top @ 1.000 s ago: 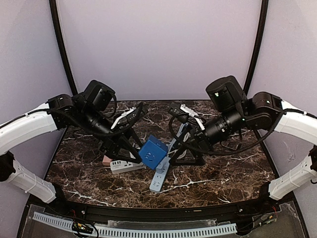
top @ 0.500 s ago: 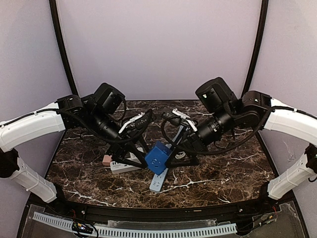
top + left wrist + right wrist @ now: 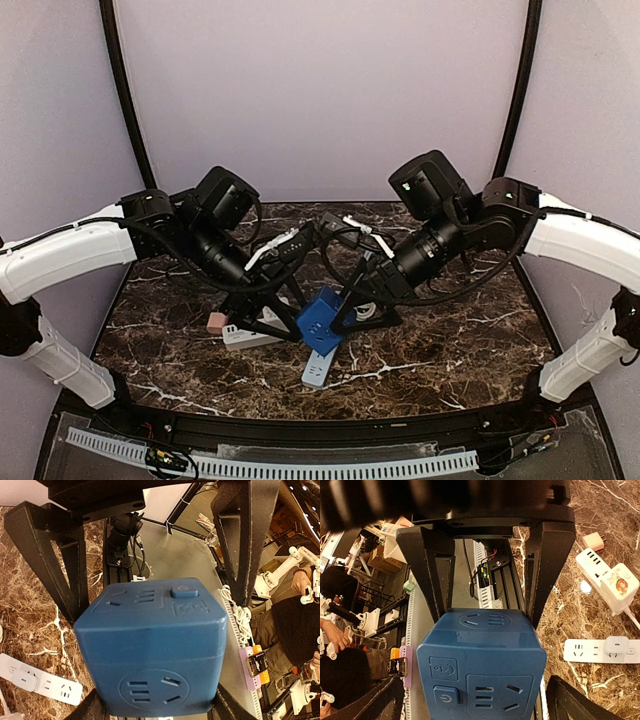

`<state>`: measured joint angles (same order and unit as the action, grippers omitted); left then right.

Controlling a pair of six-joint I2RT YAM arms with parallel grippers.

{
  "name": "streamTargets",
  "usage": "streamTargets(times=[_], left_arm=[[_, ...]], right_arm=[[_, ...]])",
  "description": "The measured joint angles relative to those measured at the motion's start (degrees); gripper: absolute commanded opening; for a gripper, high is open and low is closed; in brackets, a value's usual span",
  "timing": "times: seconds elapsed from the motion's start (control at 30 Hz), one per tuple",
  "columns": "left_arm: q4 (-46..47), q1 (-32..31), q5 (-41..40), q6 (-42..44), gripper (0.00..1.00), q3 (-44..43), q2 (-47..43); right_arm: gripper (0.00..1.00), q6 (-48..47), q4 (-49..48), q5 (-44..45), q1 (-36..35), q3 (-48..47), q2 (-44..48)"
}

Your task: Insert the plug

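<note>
Your left claw [image 3: 298, 322] is clenched on the blue cube adapter [image 3: 320, 322] and holds it tilted above the marble worktop [image 3: 450, 350], at the middle and toward the near edge. Your right claw [image 3: 345, 315] is released, with its fingers spread wide. It sits just beside the cube on the opposite side. From the right wrist camera the cube's far end lies between those fingers, but you cannot tell whether they touch it. The cube shows socket faces and a power button on one side.

From above, the cube overlaps the upper end of a grey-blue power strip [image 3: 318, 372]; the two do not touch. A white power strip [image 3: 250, 335] lies just to the left under your left claw. A small pink plug [image 3: 215, 322] rests at that strip's left end.
</note>
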<state>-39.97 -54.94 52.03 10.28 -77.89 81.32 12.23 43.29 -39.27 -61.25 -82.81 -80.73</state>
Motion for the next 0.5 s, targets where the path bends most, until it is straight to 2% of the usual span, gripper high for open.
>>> streamTargets(times=[0.37,0.5], left_arm=[[-0.4,0.0,-0.3,0.8,0.01,-0.7,0.8],[-0.5,0.0,-0.4,1.1,0.01,-0.7,1.0]], right_arm=[[0.91,-0.2,-0.5,-3.0,0.2,0.0,-0.9],[0.84,-0.2,-0.7,-3.2,0.2,-0.1,-1.2]])
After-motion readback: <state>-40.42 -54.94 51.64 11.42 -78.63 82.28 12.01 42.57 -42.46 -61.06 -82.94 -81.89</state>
